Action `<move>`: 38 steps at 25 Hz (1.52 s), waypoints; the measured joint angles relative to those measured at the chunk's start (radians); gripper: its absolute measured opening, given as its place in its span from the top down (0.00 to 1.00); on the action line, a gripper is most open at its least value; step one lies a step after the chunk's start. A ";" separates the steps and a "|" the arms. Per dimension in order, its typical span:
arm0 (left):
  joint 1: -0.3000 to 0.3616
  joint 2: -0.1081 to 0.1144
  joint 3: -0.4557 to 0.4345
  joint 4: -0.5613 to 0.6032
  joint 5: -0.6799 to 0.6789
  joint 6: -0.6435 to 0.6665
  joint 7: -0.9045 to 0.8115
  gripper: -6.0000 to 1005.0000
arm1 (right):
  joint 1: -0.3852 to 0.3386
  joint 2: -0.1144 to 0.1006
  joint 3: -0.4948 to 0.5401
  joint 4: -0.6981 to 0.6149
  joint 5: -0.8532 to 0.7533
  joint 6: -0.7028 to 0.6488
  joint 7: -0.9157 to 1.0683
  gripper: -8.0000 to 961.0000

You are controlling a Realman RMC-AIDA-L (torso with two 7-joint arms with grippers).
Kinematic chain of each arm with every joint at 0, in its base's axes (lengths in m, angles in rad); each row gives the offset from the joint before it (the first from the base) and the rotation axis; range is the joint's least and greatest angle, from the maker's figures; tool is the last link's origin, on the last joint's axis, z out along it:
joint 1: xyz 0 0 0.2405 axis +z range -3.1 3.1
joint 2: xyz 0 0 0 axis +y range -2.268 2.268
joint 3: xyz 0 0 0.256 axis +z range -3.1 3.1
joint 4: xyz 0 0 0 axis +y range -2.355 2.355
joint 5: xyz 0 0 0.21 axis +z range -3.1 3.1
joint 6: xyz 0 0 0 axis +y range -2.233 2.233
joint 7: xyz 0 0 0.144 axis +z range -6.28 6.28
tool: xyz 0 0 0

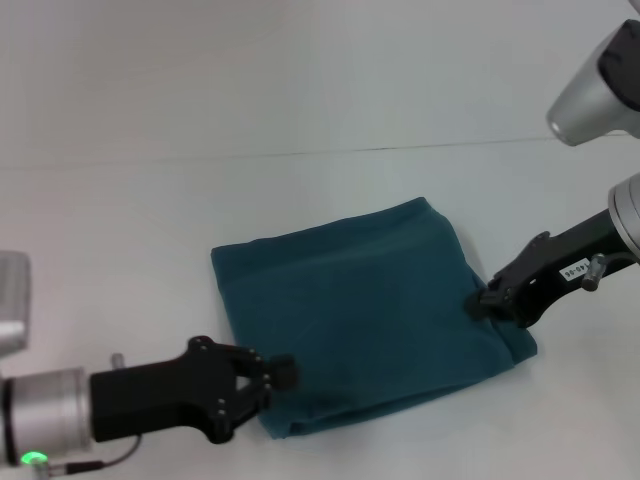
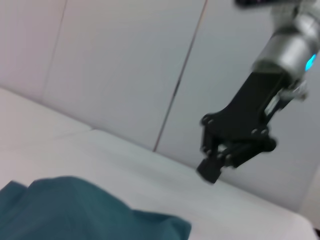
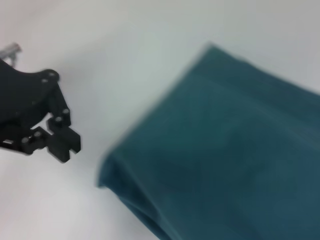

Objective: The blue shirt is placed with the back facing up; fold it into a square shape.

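The blue shirt (image 1: 360, 310) lies on the white table, folded into a rough square several layers thick, with a small bulge at its near right corner. It also shows in the left wrist view (image 2: 75, 212) and the right wrist view (image 3: 225, 165). My left gripper (image 1: 284, 372) hovers at the shirt's near left edge; the right wrist view shows this left gripper (image 3: 62, 144) shut, empty, and a short gap away from the cloth. My right gripper (image 1: 480, 300) sits by the shirt's right edge; the left wrist view shows this right gripper (image 2: 212, 167) shut on nothing, off the fabric.
The white table (image 1: 130, 240) spreads around the shirt on all sides. A pale panelled wall (image 2: 125, 65) stands behind the table's far edge. Part of my right arm's grey housing (image 1: 600, 85) hangs at the upper right.
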 joint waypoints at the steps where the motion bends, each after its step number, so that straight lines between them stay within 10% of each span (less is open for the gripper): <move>1: 0.007 0.005 -0.001 0.031 0.000 0.032 -0.028 0.87 | -0.017 0.001 0.008 0.000 0.035 0.007 -0.028 0.99; 11: -0.004 0.068 0.002 0.189 0.124 0.252 -0.275 0.76 | -0.188 -0.003 0.164 0.151 0.303 -0.001 -0.389 0.89; 31: -0.005 0.087 -0.020 0.210 0.211 0.279 -0.324 0.07 | -0.283 -0.004 0.314 0.312 0.296 -0.025 -0.705 0.24; 33: 0.001 0.086 -0.022 0.211 0.222 0.279 -0.324 0.07 | -0.279 -0.006 0.313 0.325 0.296 -0.026 -0.709 0.08; 38: 0.008 0.082 -0.028 0.213 0.236 0.279 -0.332 0.07 | -0.274 -0.006 0.313 0.340 0.296 -0.026 -0.717 0.04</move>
